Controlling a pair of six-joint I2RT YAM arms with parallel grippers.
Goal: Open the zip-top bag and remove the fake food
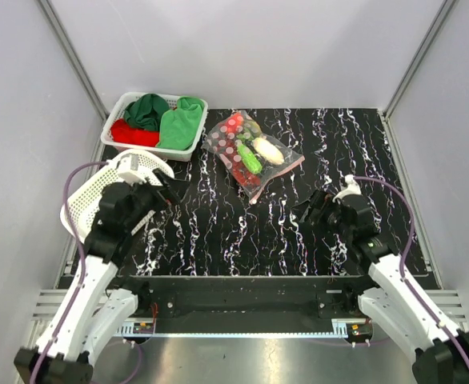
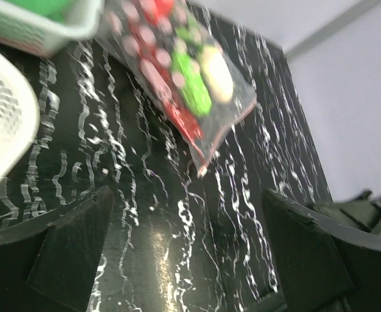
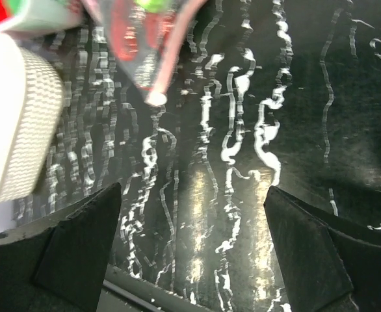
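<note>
The clear zip-top bag [image 1: 252, 154] lies flat on the black marbled table, behind and between the arms, with its pink zip strip along its right edge. Fake food shows through it: red berries [image 1: 232, 125], a green vegetable [image 1: 248, 158], a white radish [image 1: 269, 150] and a red piece at its near corner. The bag also shows in the left wrist view [image 2: 184, 78] and its near corner in the right wrist view [image 3: 145, 52]. My left gripper [image 1: 173, 189] is open and empty, left of the bag. My right gripper [image 1: 306, 210] is open and empty, near right of the bag.
A white basket [image 1: 154, 126] with green and red folded cloths stands at the back left. A second, empty white mesh basket [image 1: 98, 192] sits tilted at the table's left edge, beside my left arm. Grey walls close in the table on three sides.
</note>
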